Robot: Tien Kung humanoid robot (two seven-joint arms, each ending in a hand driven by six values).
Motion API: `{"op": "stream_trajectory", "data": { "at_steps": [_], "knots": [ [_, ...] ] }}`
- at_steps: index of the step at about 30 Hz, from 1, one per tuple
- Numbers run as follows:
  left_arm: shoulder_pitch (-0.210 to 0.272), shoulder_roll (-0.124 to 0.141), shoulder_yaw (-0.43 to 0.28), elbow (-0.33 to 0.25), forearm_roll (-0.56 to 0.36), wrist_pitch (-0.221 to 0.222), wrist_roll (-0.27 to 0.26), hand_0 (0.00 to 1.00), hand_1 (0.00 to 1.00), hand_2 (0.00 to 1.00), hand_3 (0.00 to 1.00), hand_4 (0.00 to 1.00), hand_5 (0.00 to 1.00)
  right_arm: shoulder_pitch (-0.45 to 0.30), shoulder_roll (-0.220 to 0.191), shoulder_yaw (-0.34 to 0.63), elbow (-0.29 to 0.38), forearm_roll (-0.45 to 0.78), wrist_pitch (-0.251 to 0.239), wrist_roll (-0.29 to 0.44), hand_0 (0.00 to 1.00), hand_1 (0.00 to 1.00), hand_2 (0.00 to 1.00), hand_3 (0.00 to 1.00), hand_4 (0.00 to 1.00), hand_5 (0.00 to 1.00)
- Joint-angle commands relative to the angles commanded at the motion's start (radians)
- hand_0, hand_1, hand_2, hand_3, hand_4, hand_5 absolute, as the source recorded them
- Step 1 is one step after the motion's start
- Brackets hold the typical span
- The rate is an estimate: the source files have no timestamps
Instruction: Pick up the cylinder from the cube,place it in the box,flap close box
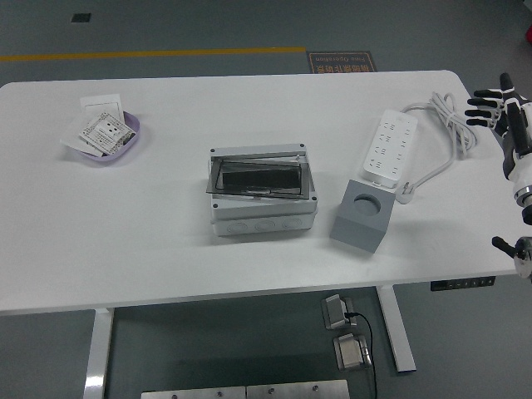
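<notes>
One hand (490, 106) at right edge, fingers spread, empty. Cube (362, 217) hole at centre-right looks empty, cylinder not visible. Box (263, 193) centre, lid seems partly open. Confirm cylinder location before reaching.

White table (166, 249): purple bowl (104, 145), box (262, 195), grey cube (362, 218), power strip (389, 150).

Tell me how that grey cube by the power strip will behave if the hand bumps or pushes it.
The grey cube sits flat on the table, so it would likely slide, not roll. It looks blocky and rigid, so tipping seems unlikely. Its top recess suggests it may be lighter than it looks.
</notes>
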Motion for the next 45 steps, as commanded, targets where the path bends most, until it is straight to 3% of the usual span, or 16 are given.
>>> {"op": "stream_trajectory", "data": {
  "at_steps": [1,2,9,20,21,26,27,31,32,37,38,43,44,45],
  "knots": [
    [0.000,0.000,0.000,0.000,0.000,0.000,0.000,0.607,0.667,0.605,0.592,0.638,0.270,0.000,0.000,0.000,0.001,-0.004,0.008,0.000,0.897,0.808,0.852,0.878,0.951,0.974],
    [0.000,0.000,0.001,0.000,-0.001,0.000,0.000,0.607,0.667,0.604,0.592,0.638,0.270,0.000,0.000,0.000,0.001,-0.008,0.017,0.000,0.897,0.800,0.822,0.865,0.883,0.927],
    [-0.001,0.003,0.003,0.000,0.000,-0.001,0.001,0.603,0.667,0.603,0.592,0.637,0.270,0.002,0.000,-0.007,0.003,-0.009,0.040,0.007,0.859,0.778,0.794,0.841,0.902,0.933],
    [-0.003,0.006,0.017,0.000,-0.011,-0.001,0.002,0.604,0.667,0.605,0.592,0.637,0.271,0.004,0.002,-0.023,-0.004,0.067,-0.002,0.040,0.825,0.758,0.781,0.811,0.894,0.889],
    [-0.003,0.005,0.017,0.000,-0.012,-0.001,0.002,0.604,0.667,0.605,0.592,0.637,0.272,0.004,0.003,-0.023,-0.003,0.073,-0.004,0.045,0.765,0.715,0.736,0.748,0.885,0.943],
    [-0.002,0.002,0.016,0.000,-0.013,-0.002,0.003,0.604,0.667,0.605,0.592,0.637,0.272,0.002,0.004,-0.022,0.002,0.074,-0.023,0.057,0.765,0.715,0.736,0.748,0.885,0.943],
    [-0.002,0.001,0.016,0.000,-0.013,-0.002,0.003,0.603,0.667,0.603,0.591,0.637,0.272,0.002,0.005,-0.021,0.003,0.072,-0.031,0.057,0.707,0.651,0.680,0.663,0.942,0.998],
    [-0.002,0.000,0.015,0.000,-0.012,-0.001,0.003,0.603,0.667,0.603,0.591,0.637,0.272,0.001,0.006,-0.016,0.006,0.067,-0.065,0.066,0.707,0.651,0.680,0.663,0.942,0.998],
    [-0.002,0.000,0.014,0.000,-0.011,-0.001,0.002,0.604,0.667,0.604,0.592,0.636,0.272,0.001,0.006,-0.014,0.007,0.066,-0.070,0.068,0.386,0.369,0.404,0.346,0.943,0.998],
    [-0.002,0.001,0.014,0.000,-0.011,0.000,0.001,0.604,0.667,0.604,0.592,0.636,0.272,-0.001,0.008,-0.010,0.005,0.076,-0.078,0.075,0.386,0.369,0.404,0.346,0.943,0.998],
    [-0.003,0.001,0.015,0.000,-0.012,0.000,0.001,0.603,0.667,0.604,0.592,0.636,0.272,-0.002,0.008,-0.010,0.005,0.078,-0.078,0.077,0.299,0.306,0.276,0.254,0.768,0.438],
    [-0.004,0.000,0.020,0.000,-0.015,0.001,0.000,0.603,0.667,0.604,0.592,0.636,0.272,-0.002,0.009,-0.006,0.005,0.083,-0.077,0.078,0.299,0.306,0.276,0.254,0.768,0.438],
    [-0.004,0.000,0.020,0.000,-0.016,0.001,0.000,0.604,0.667,0.604,0.592,0.637,0.272,-0.003,0.010,-0.006,0.005,0.085,-0.077,0.077,0.304,0.294,0.264,0.243,0.743,0.341],
    [-0.004,0.000,0.021,0.000,-0.016,0.001,0.000,0.604,0.667,0.604,0.592,0.637,0.272,-0.003,0.010,-0.005,0.006,0.086,-0.077,0.077,0.304,0.294,0.264,0.243,0.743,0.341]
  ]
}}
